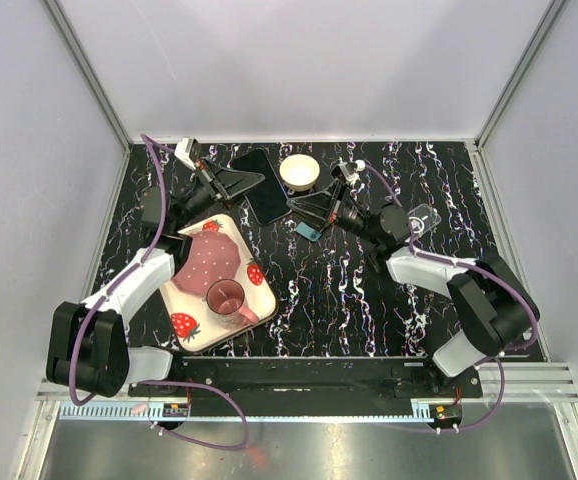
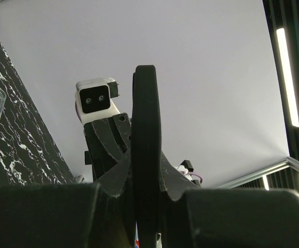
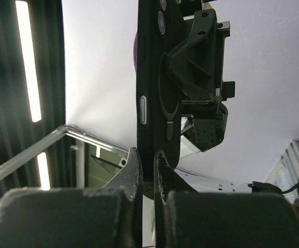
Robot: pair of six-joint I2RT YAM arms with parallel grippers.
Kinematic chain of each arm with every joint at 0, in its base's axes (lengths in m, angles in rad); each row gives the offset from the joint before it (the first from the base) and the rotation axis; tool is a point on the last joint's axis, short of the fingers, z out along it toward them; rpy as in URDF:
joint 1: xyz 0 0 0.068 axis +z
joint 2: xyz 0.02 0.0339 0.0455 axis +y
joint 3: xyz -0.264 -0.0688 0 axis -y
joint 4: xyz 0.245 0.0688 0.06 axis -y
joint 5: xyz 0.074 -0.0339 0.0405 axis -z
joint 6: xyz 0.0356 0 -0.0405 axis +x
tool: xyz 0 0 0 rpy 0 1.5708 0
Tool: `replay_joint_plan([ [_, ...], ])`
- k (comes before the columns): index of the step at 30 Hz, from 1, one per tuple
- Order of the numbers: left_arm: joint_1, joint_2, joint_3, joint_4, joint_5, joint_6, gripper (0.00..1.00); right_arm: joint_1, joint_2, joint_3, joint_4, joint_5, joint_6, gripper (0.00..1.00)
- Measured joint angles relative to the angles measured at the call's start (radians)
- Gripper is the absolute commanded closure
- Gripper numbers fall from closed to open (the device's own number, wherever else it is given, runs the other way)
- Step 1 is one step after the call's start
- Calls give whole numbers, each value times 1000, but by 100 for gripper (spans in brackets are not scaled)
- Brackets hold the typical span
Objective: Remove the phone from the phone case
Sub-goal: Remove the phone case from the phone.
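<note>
The black phone case (image 1: 262, 185) with the phone in it is held off the black marbled table, between both arms at the back centre. My left gripper (image 1: 233, 183) is shut on its left edge; in the left wrist view the phone case (image 2: 146, 124) stands edge-on between my fingers (image 2: 113, 181). My right gripper (image 1: 307, 208) is shut on the opposite, nearer edge. In the right wrist view the phone case (image 3: 152, 77) rises edge-on from my fingertips (image 3: 134, 165), side button and camera lenses showing, with the left gripper (image 3: 201, 67) clamped on it beyond. The screen side faces up.
A strawberry-patterned plate (image 1: 184, 325) with a pink cup (image 1: 226, 297) lies in front of the left arm. A small white bowl (image 1: 299, 172) stands just to the right of the phone. A small light-blue item (image 1: 308, 231) and a clear plastic piece (image 1: 424, 215) lie near the right arm.
</note>
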Motion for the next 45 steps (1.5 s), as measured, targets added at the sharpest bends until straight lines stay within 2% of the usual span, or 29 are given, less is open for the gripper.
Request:
replay_joint_plan([
  [4, 6, 11, 0, 28, -9, -10, 100, 8, 40, 2, 62, 28, 76, 100],
  [9, 10, 41, 4, 153, -29, -94, 100, 24, 58, 47, 89, 54, 140, 100],
  [14, 17, 50, 38, 208, -60, -157, 100, 45, 90, 111, 121, 89, 192, 100],
  [27, 21, 33, 74, 217, -96, -196, 100, 90, 162, 167, 228, 154, 244, 100],
  [45, 23, -22, 20, 208, -197, -265, 100, 110, 223, 233, 256, 174, 261, 100],
])
